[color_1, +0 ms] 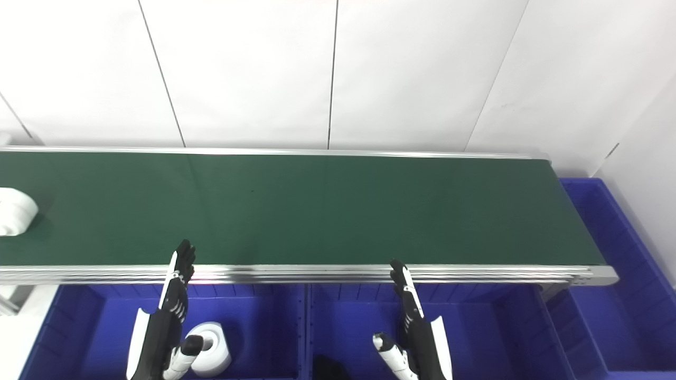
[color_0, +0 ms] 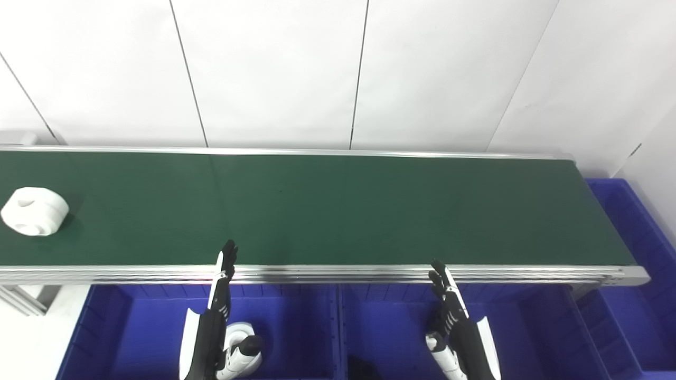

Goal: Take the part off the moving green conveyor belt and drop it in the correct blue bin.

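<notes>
A: In the left eye view, where did the part (color_0: 34, 211) lie from the hands?

B: At the far left end of the green conveyor belt (color_0: 338, 211), well off to the left of the left hand (color_0: 217, 306), farther out across the belt than the fingertips. It was a squat white round piece, so no long axis to speak of. The left hand was plainly the nearer; the right hand (color_0: 455, 316) was well apart from it.

A: And the hands?

B: Both flat, fingers straight and extended over the belt's near rail, holding nothing.

A: The right eye view?

B: The part (color_1: 13, 211) was cut by the left edge. A white roll (color_1: 211, 348) already lay in the left blue bin (color_1: 79, 327), beside the left thumb; touching or not, I could not tell.
</notes>
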You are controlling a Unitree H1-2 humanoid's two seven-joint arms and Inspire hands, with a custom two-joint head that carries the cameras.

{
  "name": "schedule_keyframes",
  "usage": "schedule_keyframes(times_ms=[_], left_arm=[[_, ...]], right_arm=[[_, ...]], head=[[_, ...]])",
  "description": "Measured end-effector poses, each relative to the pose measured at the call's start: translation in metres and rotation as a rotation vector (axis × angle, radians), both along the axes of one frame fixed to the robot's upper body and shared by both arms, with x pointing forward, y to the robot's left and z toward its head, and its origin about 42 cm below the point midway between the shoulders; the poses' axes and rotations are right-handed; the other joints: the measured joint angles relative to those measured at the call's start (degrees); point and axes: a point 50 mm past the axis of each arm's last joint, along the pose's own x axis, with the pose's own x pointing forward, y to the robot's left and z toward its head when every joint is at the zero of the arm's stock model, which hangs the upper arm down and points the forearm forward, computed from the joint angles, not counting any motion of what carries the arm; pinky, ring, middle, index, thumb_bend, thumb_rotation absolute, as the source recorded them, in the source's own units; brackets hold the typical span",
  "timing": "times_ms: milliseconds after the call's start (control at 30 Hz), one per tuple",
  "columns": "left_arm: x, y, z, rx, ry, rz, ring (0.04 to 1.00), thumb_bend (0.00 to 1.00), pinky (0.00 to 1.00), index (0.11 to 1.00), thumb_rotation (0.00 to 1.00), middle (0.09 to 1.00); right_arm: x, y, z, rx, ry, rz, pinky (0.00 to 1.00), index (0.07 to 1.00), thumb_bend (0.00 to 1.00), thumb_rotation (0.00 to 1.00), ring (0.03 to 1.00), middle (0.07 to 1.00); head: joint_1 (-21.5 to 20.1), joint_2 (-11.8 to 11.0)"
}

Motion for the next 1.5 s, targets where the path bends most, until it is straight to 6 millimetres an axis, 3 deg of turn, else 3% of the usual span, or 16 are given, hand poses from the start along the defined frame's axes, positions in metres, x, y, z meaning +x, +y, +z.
schedule_keyframes(times_ms=[900,1500], left_arm=[[0.002,-0.008,-0.001,0.046,0.012,0.010,1.000,0.81,1.00,1.000,0.99,1.000],[-0.004,-0.008,-0.010,-0.069,0.105,-0.001,1.000,0.83,1.00,1.000,0.99,1.000]], right_arm=[[0.007,-0.006,0.002,-0.011,0.019,0.045,0.96,0.966,0.81,0.92,0.968,0.986],[0.007,-0.006,-0.007,-0.002,0.052,0.043,0.95,0.998,0.85,0.99,0.963,0.991]], head=[[-0.1,-0.6],[0.3,-1.0]])
